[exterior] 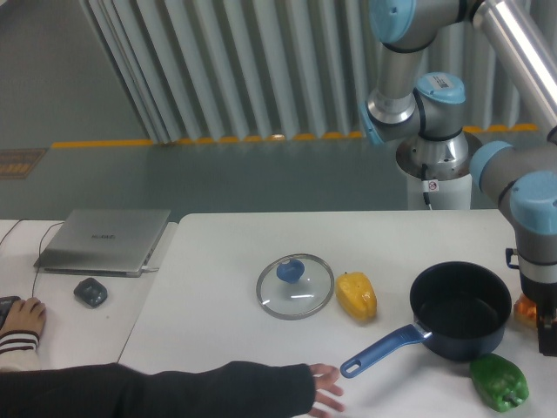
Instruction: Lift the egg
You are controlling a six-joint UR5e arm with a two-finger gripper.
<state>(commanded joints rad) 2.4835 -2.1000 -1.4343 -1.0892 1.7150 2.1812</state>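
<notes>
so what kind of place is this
Probably a robotics lab or workshop: a robot arm works over a white table holding a laptop, with a yellow-striped concrete floor behind.

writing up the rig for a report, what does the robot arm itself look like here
The arm is built from silver-grey metal tubes with rounded joints capped in light blue. Its last segment near the right edge is grey with a blue cap and ends in a black section running out of frame. A small white label with a red mark sits on the pale base column.
</notes>
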